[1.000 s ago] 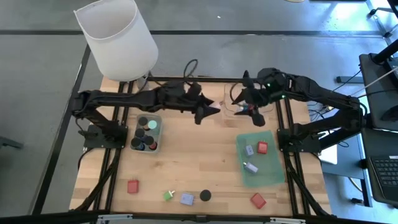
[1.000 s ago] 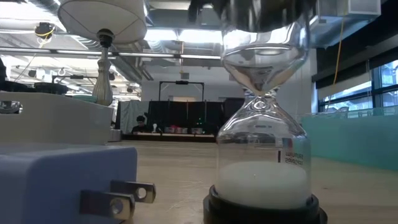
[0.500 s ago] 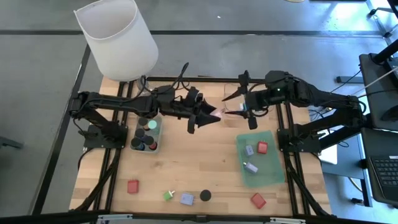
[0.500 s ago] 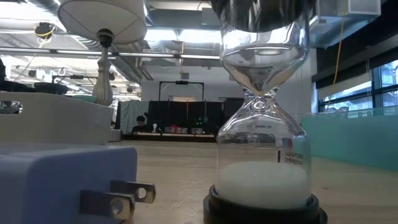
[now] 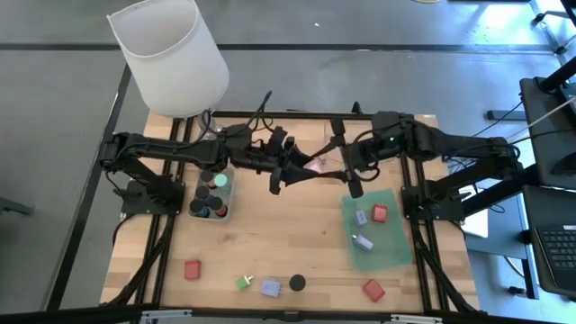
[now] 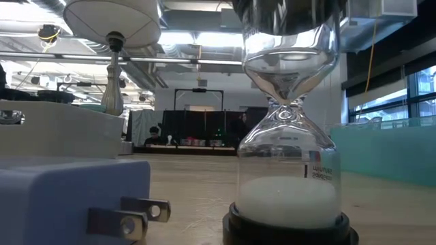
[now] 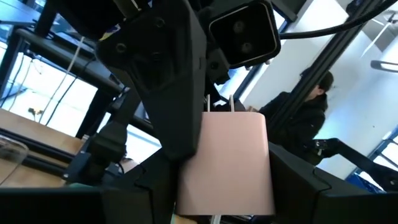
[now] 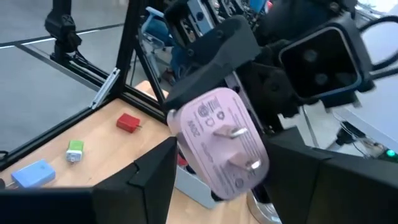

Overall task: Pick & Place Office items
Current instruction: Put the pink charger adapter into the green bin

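Wooden desk [image 5: 270,234], black frame, a busy workshop behind it. Both sets of jaws meet in the air over the desk's far middle, and both are at one pink plug block [image 5: 316,166]: the left gripper [image 5: 306,168] clamps its body, and in the right wrist view the right gripper [image 5: 335,167] has its fingers [image 8: 140,180] on either side of it. This looks like a handover. For it to go well, the right jaws should pinch the flat sides firmly before the left ones let go, and neither arm should pull or twist until then. The block is pale pink, rounded at the corners, with 2 metal prongs and printed marks on its face. Beneath the right arm lies the green tray [image 5: 391,252], a likely drop spot.
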Robot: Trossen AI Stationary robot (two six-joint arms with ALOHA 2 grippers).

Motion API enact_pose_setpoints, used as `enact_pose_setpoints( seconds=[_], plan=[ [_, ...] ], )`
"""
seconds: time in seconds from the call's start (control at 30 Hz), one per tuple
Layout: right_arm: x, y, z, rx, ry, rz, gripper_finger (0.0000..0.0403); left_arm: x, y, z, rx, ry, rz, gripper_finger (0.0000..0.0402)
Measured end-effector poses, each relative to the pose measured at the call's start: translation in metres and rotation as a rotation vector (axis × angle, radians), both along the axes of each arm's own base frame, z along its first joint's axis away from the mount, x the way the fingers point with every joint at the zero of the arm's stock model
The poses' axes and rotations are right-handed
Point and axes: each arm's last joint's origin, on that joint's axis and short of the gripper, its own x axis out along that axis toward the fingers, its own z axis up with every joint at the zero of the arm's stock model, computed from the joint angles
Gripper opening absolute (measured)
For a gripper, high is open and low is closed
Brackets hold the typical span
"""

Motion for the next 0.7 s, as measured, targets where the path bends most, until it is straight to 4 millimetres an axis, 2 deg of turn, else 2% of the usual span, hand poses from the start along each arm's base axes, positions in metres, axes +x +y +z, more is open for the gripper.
enact_pose_setpoints(
  seconds=[0.37,0.63,0.7],
  plan=[
    [0.007,0.013,-0.004,-0.068,-0.019,0.070,0.0204,0.000,-0.002,-0.001,-0.043,0.020,-0.064,0.0191],
    [0.006,0.014,-0.004,-0.023,-0.006,0.073,0.0131,0.000,-0.002,-0.002,-0.103,0.040,-0.095,0.0193],
    [0.006,0.014,-0.004,-0.018,-0.006,0.077,0.0129,0.000,-0.002,-0.002,-0.121,0.043,-0.096,0.0200]
  ],
)
